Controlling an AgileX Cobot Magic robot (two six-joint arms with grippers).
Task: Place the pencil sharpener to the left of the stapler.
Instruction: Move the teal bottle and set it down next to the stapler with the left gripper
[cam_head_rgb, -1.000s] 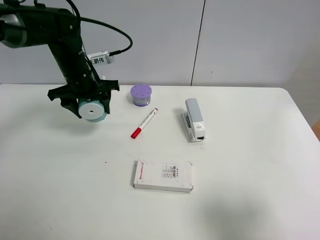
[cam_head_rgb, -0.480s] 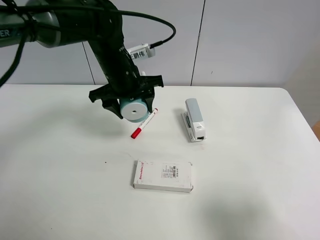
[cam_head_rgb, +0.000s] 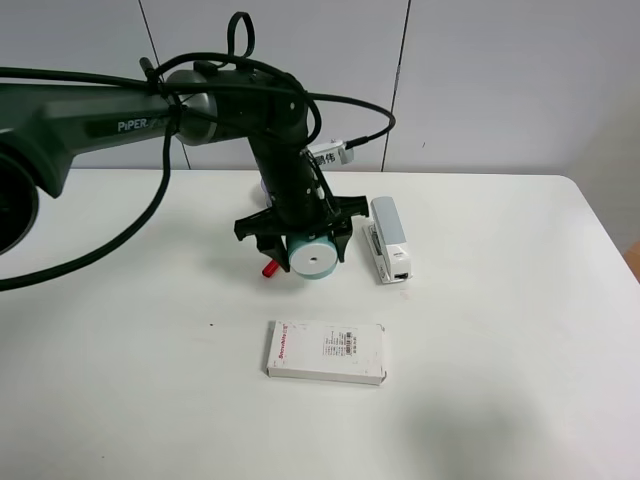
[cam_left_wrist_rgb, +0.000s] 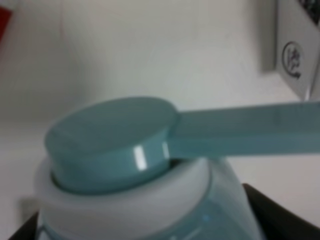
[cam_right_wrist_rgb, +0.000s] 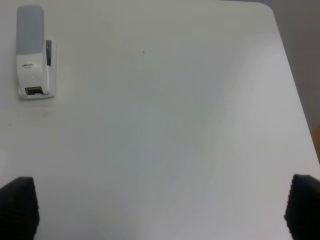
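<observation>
On your left side of the high view, the black left arm reaches in over the white table (cam_head_rgb: 120, 380). A red cap end of a marker pen (cam_head_rgb: 270, 268) pokes out from under the arm, lying on the tabletop.

Just right of it, your left gripper (cam_head_rgb: 304, 244) is clamped around the small teal barrel-shaped plastic pencil sharpener (cam_head_rgb: 314, 258), one black finger on each side. The sharpener's white round face points towards the camera. It sits low over the table; you cannot tell whether it touches. In the left wrist view the sharpener (cam_left_wrist_rgb: 130, 200) fills the picture, its teal crank handle (cam_left_wrist_rgb: 112, 142) on top.

Nearer the camera, well apart, lies a flat white printed cardboard box (cam_head_rgb: 327, 352).

Just right of the sharpener, close but not touching, lies the light grey-white elongated stapler (cam_head_rgb: 388, 238).

In the right wrist view, your right gripper (cam_right_wrist_rgb: 160, 207) is spread wide, holding nothing, with the stapler (cam_right_wrist_rgb: 34, 50) far off.
</observation>
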